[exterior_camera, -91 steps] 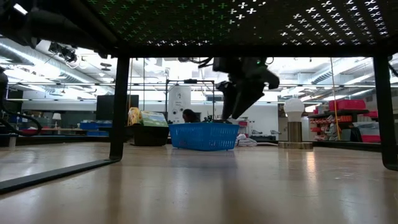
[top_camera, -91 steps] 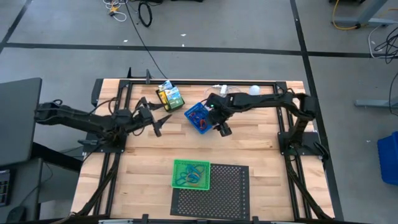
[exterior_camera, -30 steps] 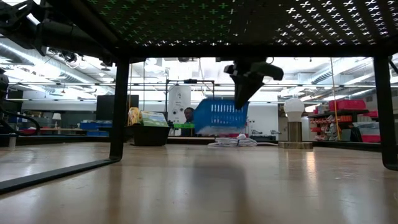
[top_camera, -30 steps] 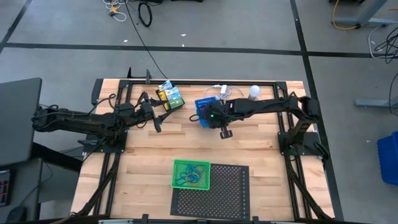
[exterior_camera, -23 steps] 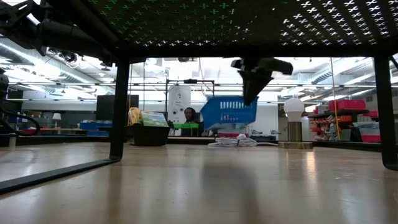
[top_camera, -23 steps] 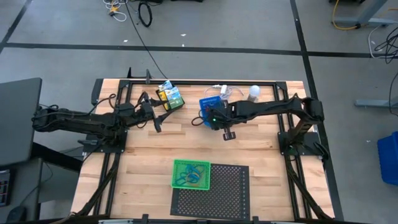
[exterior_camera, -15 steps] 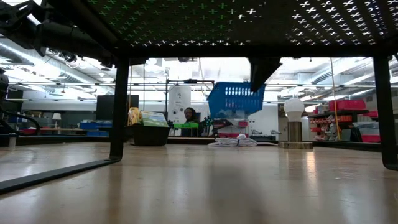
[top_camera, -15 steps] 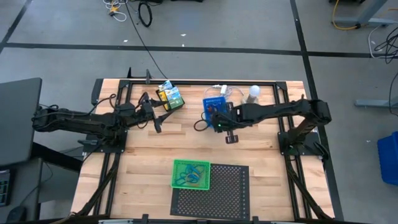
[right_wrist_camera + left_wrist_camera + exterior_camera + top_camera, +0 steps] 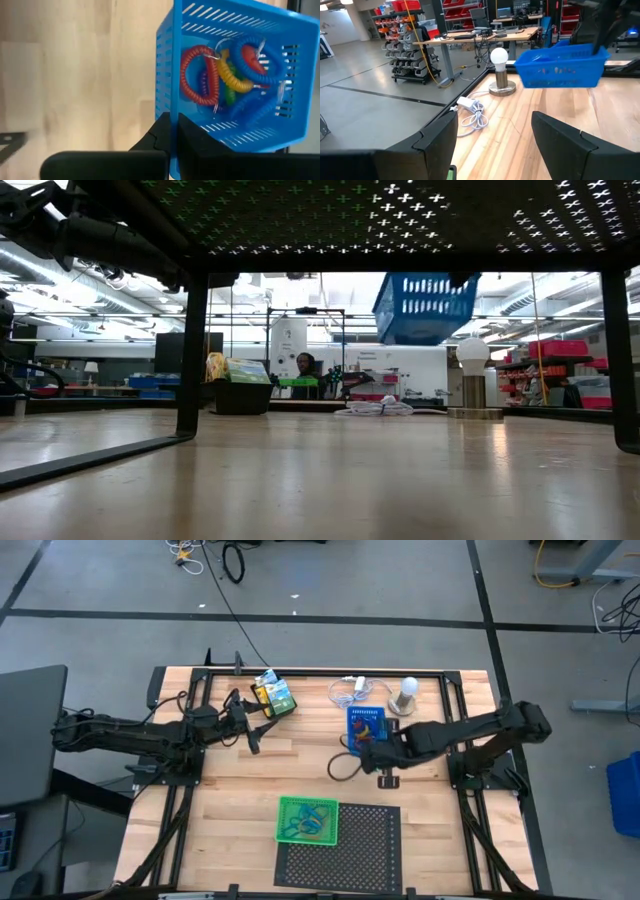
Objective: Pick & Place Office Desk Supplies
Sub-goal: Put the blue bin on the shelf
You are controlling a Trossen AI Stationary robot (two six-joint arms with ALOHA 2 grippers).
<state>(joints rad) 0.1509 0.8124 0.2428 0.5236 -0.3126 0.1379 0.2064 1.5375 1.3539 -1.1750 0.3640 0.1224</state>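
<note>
A blue tray (image 9: pixel 367 724) holding red, yellow and blue coiled loops (image 9: pixel 227 70) hangs high above the table, right of centre; the low view shows the blue tray (image 9: pixel 425 308) slightly tilted. My right gripper (image 9: pixel 364 745) is shut on it. My left gripper (image 9: pixel 250 730) stands open at the left, over bare wood, near the black tray with the yellow-green crayon box (image 9: pixel 272 696). A green tray (image 9: pixel 308 819) with loops in it sits near the front edge, partly on the black perforated sheet (image 9: pixel 350 850). My right gripper pinches the rim of one side wall of the blue tray (image 9: pixel 173 107), one finger inside the tray and one outside. The tray is lifted clear of the table and slightly tilted, with the loops still lying inside it.
A white coiled cable (image 9: pixel 350 690) and a white bulb on a round base (image 9: pixel 405 692) lie at the far edge, behind the lifted tray. Black frame rails run along the table's edges. Bare wood lies between the two arms and the green tray.
My right gripper, still shut on the blue tray, has carried it upward and toward the table's right and near edges. The tray has risen well clear of the table. The left arm has kept still.
</note>
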